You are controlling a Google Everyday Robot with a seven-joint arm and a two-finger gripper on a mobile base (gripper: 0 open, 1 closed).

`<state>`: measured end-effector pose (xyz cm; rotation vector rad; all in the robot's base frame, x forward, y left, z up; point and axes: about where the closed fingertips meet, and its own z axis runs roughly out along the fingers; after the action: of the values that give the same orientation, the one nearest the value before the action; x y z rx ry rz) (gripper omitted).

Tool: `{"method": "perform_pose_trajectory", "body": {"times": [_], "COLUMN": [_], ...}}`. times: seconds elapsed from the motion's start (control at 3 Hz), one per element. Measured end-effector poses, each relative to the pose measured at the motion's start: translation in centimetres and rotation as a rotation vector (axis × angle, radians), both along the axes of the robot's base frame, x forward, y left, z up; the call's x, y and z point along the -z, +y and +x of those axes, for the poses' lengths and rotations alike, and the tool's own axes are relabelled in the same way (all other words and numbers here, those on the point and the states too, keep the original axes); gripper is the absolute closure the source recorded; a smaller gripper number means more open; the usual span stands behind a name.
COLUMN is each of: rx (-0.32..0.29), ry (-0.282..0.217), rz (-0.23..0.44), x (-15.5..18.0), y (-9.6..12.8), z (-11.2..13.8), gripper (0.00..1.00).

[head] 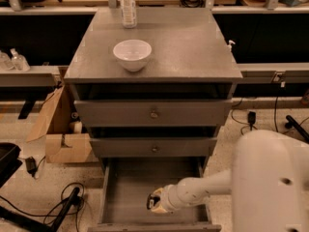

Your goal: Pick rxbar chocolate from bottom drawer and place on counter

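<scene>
The bottom drawer (pixel 125 197) is pulled open at the foot of the grey cabinet. My white arm reaches in from the lower right. My gripper (pixel 154 202) is raised above the drawer's floor, near its front middle, pointing left. The rxbar chocolate shows between the gripper's shut fingers. The counter (pixel 183 42) is the cabinet's flat grey top, well above the gripper.
A white bowl (pixel 132 54) and a clear plastic bottle (pixel 128 5) stand on the counter. Two shut drawers with round knobs (pixel 153 114) sit above the open one. A cardboard box (pixel 60 129) and cables (pixel 67 202) lie on the floor to the left.
</scene>
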<state>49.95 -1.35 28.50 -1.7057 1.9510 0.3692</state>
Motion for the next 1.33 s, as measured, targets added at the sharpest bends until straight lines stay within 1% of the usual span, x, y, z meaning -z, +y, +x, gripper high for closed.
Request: {"method": "perform_pose_trajectory", "body": {"times": [0.33,0.67,1.0,1.33], "rx": [0.011,0.081,0.177,0.248], "ry": [0.025,-0.016,-0.025,-0.035], "rz": [0.023,0.077,0.127,0.193], "x": [-7.4,-19.2,-25.8,-30.5], "y": [-3.2,-7.7,-12.0,-15.2], "z": [-4.6,-4.1,-2.8,-1.9], "gripper": [1.0,1.0,1.0,1.0]}}
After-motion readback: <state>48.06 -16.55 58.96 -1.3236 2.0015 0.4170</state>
